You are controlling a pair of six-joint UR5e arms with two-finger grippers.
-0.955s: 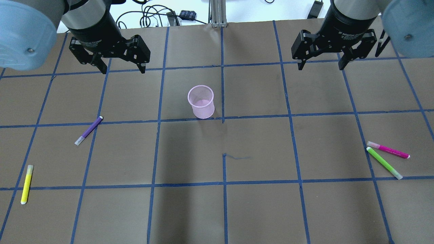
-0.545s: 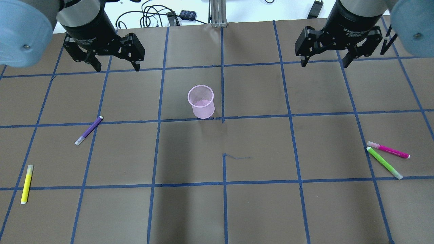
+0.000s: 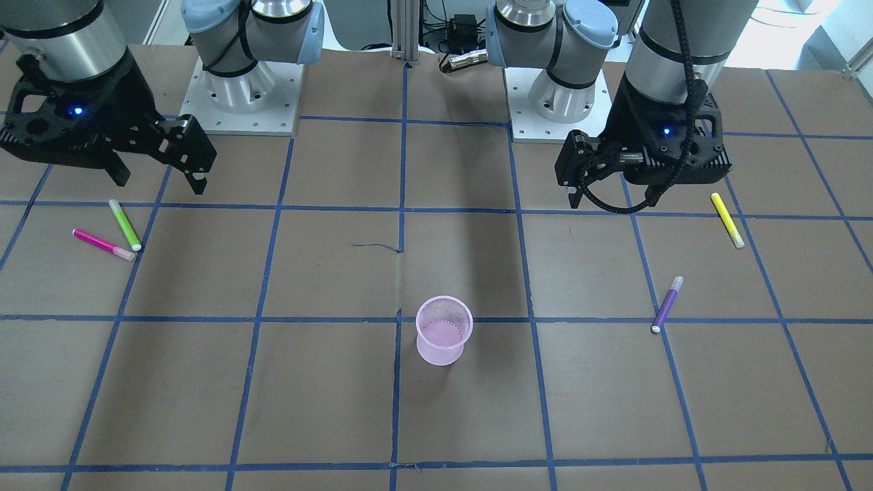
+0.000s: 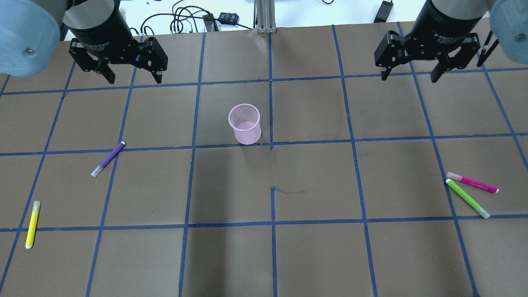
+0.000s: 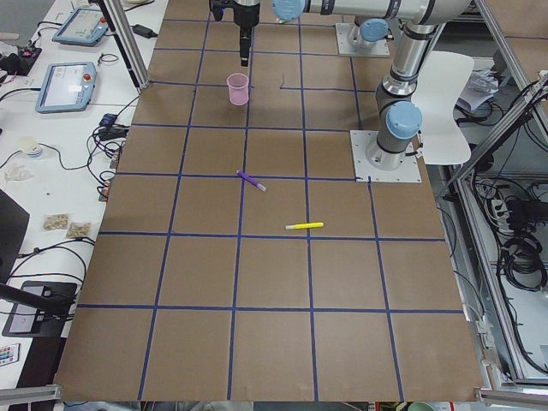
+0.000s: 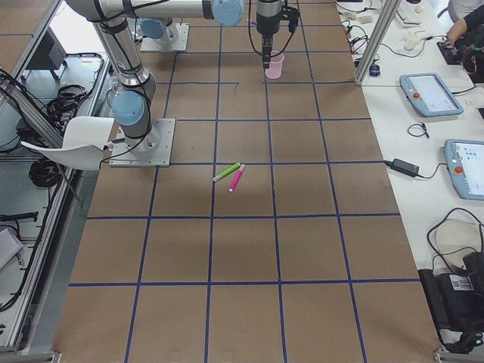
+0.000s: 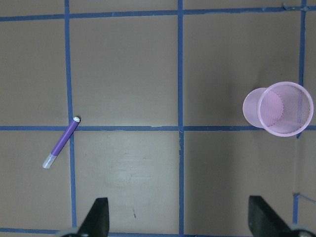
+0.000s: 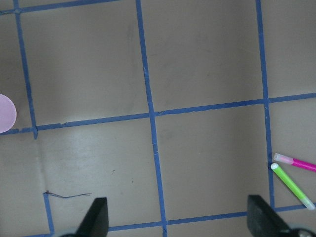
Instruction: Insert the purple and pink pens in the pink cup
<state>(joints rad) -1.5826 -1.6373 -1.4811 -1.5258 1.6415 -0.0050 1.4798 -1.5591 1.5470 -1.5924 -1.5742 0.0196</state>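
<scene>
The pink mesh cup (image 4: 245, 123) stands upright and empty near the table's middle; it also shows in the front view (image 3: 444, 330) and the left wrist view (image 7: 279, 108). The purple pen (image 4: 108, 159) lies flat on the left side, also in the left wrist view (image 7: 61, 142). The pink pen (image 4: 472, 182) lies at the right, beside a green pen, also in the right wrist view (image 8: 295, 162). My left gripper (image 4: 133, 79) is open and empty, high at the back left. My right gripper (image 4: 409, 77) is open and empty at the back right.
A green pen (image 4: 467, 198) lies touching or almost touching the pink pen's cap end. A yellow pen (image 4: 32, 224) lies at the near left. Blue tape lines grid the brown table (image 4: 313, 247). Cables lie beyond the far edge (image 4: 189, 18).
Both grippers have moved outward and toward the table's far edge, the left one leftward and the right one rightward. Pens and cup have not moved.
</scene>
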